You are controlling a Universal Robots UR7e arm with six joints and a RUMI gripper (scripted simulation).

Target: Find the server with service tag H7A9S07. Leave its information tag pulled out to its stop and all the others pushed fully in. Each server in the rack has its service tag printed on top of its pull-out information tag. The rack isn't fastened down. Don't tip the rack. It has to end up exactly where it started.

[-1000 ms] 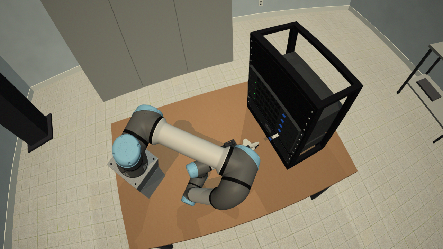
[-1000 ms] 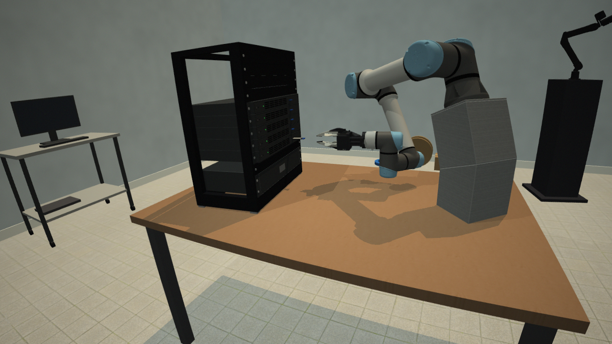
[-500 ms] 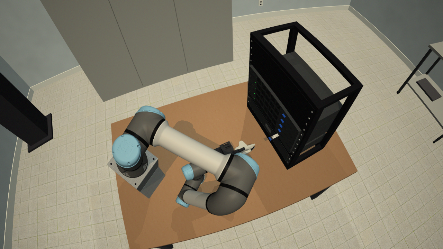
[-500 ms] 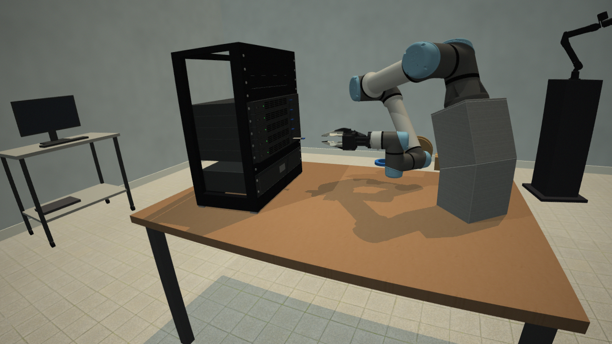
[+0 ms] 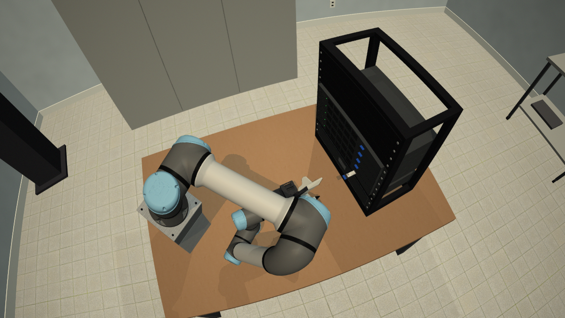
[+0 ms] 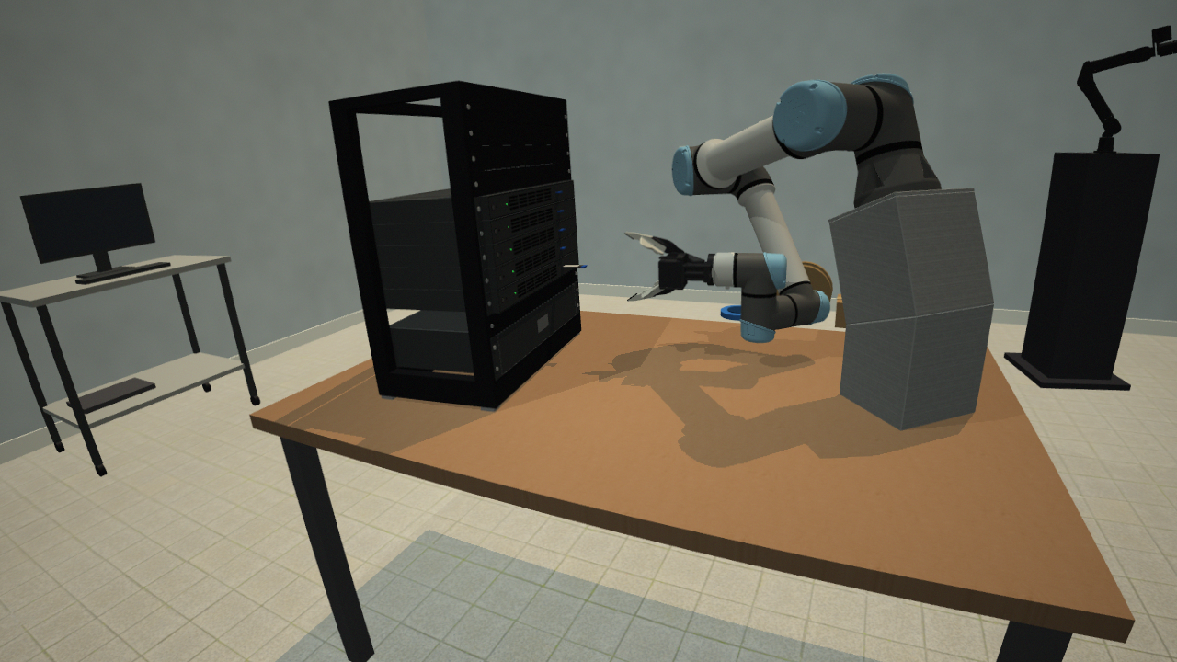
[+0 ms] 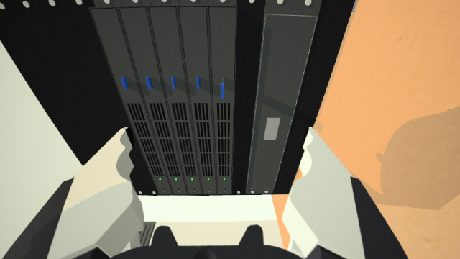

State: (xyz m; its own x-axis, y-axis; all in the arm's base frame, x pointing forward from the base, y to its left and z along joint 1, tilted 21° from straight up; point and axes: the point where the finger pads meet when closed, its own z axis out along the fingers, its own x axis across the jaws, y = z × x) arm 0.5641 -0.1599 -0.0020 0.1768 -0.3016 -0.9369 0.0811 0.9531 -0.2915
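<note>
The black rack point(image 5: 403, 139) point(image 6: 461, 246) point(image 7: 247, 83) stands upright on the table and holds several stacked servers. The lowest server's information tag point(image 5: 350, 174) point(image 6: 574, 266) point(image 7: 222, 91) sticks out, white with a blue end; its print is not readable. The tags above it show only short blue ends, such as the top one point(image 5: 361, 147) point(image 7: 124, 83) and the one just above the pulled-out tag point(image 5: 356, 166) point(image 7: 198, 83). My gripper point(image 5: 319, 188) point(image 6: 628, 267) point(image 7: 219, 129) is wide open and empty. It stands back from the rack front, at about the pulled-out tag's height, touching nothing.
A wider unit point(image 6: 534, 327) point(image 7: 280, 86) sits low in the rack. The wooden table point(image 5: 379, 237) point(image 6: 740, 510) bears the rack and the arm's grey pedestal point(image 5: 189, 233) point(image 6: 905, 329). A side table with a monitor point(image 6: 88, 222) stands beyond the rack.
</note>
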